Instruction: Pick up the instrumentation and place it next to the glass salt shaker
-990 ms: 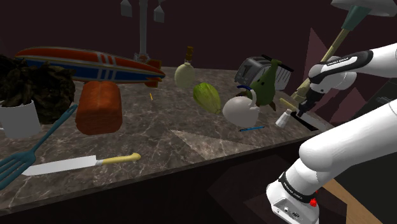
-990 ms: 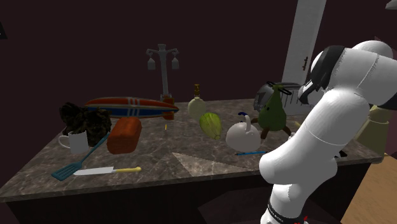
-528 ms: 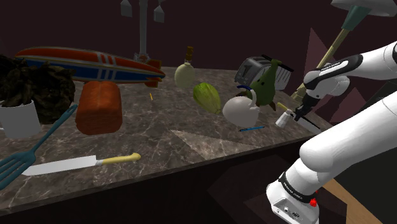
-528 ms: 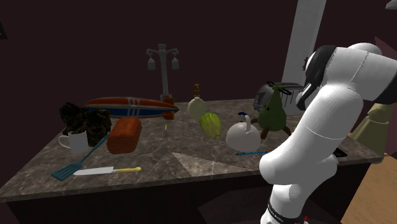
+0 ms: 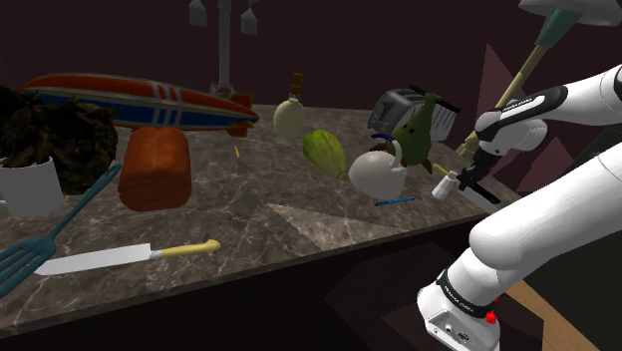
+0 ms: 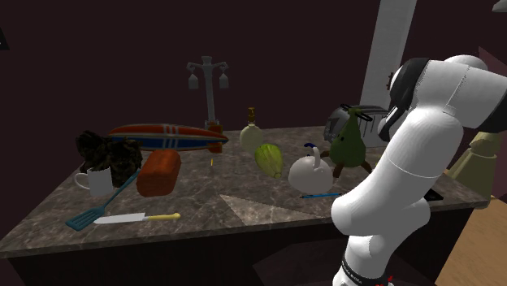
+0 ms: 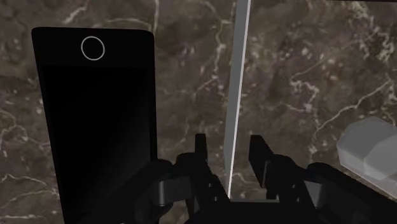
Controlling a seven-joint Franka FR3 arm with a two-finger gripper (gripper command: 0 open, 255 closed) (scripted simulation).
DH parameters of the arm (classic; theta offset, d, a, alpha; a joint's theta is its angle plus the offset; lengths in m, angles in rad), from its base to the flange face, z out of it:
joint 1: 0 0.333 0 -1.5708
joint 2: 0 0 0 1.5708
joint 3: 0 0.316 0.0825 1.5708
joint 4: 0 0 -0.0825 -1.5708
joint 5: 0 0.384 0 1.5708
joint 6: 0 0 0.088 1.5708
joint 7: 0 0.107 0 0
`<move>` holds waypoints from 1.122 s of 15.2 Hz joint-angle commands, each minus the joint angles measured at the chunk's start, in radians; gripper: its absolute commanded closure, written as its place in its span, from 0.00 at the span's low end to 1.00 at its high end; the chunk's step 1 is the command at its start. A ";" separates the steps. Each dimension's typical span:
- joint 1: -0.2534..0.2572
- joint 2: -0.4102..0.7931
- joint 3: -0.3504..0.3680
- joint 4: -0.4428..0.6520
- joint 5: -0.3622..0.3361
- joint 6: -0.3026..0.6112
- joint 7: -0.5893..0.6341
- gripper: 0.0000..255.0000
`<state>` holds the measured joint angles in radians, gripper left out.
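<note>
Lowered since a second ago to hover beside the salt shaker, gripper narrowly parted around the untouched thin grey instrument lying near that shaker; grasping, lifting and placing all ahead.

No text, number or brand can be read. The arm carries small white lettering on a dark band at its wrist and again at its base, both too small to make out. The black slab on the counter bears one sign: a thin white circle near one short end.
</note>
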<state>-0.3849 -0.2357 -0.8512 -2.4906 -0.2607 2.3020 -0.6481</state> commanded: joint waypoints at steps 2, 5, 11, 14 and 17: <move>0.000 0.000 0.000 0.000 0.000 0.000 0.000 0.00; 0.000 0.000 0.000 0.000 0.000 0.000 0.000 0.00; -0.026 -0.099 0.057 0.066 -0.042 -0.153 0.040 0.00; -0.026 -0.099 0.057 0.066 -0.042 -0.153 0.040 0.00; -0.026 -0.099 0.057 0.066 -0.042 -0.153 0.040 0.00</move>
